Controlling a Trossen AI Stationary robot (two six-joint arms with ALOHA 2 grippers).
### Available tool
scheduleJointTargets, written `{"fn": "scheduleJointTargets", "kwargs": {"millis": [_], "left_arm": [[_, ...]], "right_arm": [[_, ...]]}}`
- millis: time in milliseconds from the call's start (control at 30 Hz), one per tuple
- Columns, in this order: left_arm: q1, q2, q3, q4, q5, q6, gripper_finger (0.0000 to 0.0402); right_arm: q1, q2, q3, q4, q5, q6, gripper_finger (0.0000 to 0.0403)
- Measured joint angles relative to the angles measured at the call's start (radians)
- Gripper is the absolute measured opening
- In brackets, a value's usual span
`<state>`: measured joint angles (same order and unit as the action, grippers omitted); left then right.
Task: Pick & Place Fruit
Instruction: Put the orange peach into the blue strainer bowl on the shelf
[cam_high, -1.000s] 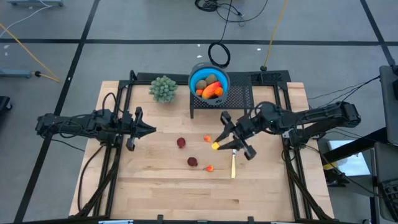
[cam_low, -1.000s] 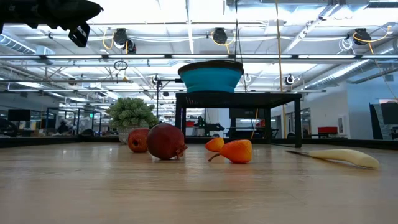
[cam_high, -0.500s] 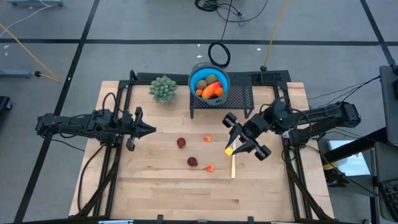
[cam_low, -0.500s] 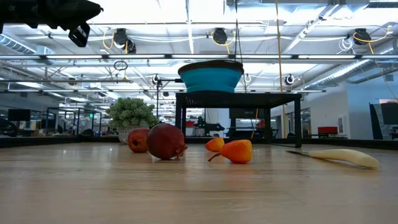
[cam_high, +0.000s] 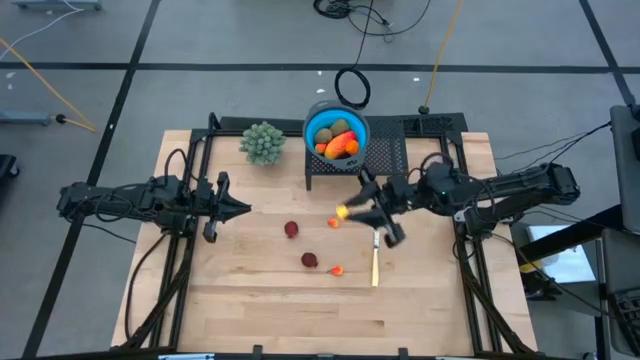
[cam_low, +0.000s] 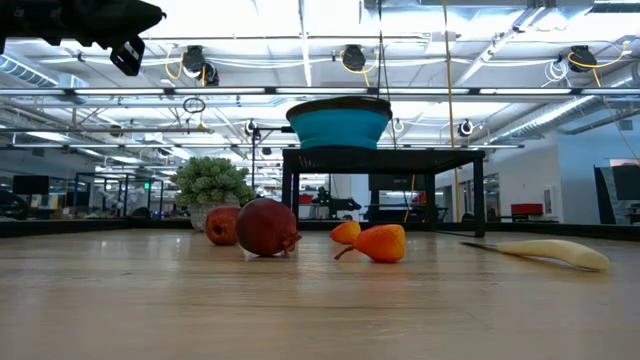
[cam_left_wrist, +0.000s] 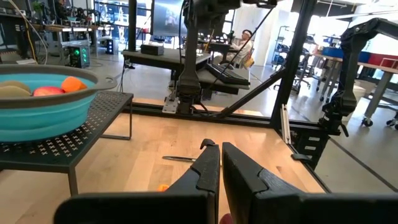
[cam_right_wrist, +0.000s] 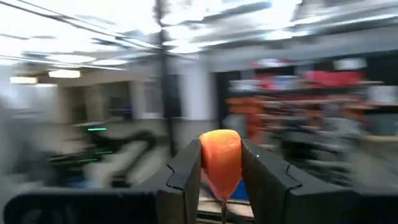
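Here the wooden table (cam_high: 250, 300) stands on a grey floor with dark seam lines; the low view shows an open workshop behind it, lit by ceiling strips. Near the far edge, a blue bowl (cam_high: 322, 123) of fruit sits on a black mesh stand (cam_high: 385, 160), beside a pale green ball plant (cam_high: 262, 142). The right gripper (cam_high: 349, 212), raised above the table's middle just before the stand, is clamped on a small orange fruit (cam_right_wrist: 220, 162), whose long axis stands upright across the fingers. Two dark red fruits (cam_high: 291, 229) and two small orange ones (cam_high: 337, 270) lie mid-table, a knife (cam_high: 375, 265) beside them. The left gripper (cam_high: 243, 208), fingers together, hovers toward the left edge.
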<state>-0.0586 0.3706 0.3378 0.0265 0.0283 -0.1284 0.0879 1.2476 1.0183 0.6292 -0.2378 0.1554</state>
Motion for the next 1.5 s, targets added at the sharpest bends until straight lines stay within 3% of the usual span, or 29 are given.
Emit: {"fn": "scheduleJointTargets", "kwargs": {"millis": [300, 400, 533, 800, 1067, 1500], "left_arm": [[0.0, 0.0, 0.0, 0.0, 0.0, 0.0, 0.0017], [0.0, 0.002, 0.0, 0.0, 0.0, 0.001, 0.0017], [0.0, 0.002, 0.0, 0.0, -0.003, 0.001, 0.0017], [0.0, 0.002, 0.0, 0.0, -0.003, -0.005, 0.0017], [0.0, 0.002, 0.0, 0.0, -0.004, -0.008, 0.0017], [0.0, 0.002, 0.0, -0.001, -0.064, -0.011, 0.0017]], "right_arm": [[-0.01, 0.0, 0.0, -0.114, 0.522, -0.241, 0.0098], [-0.036, 0.0, 0.0, -0.167, 0.618, -0.339, 0.0098], [-0.092, 0.0, 0.0, -0.221, 0.659, -0.453, 0.0098], [-0.24, 0.0, 0.007, -0.33, 0.637, -0.477, 0.0098], [-0.388, 0.0, 0.105, -0.565, 0.436, -0.407, 0.0098], [-0.576, 0.011, 0.142, -0.642, 0.151, -0.289, 0.0098]]}}
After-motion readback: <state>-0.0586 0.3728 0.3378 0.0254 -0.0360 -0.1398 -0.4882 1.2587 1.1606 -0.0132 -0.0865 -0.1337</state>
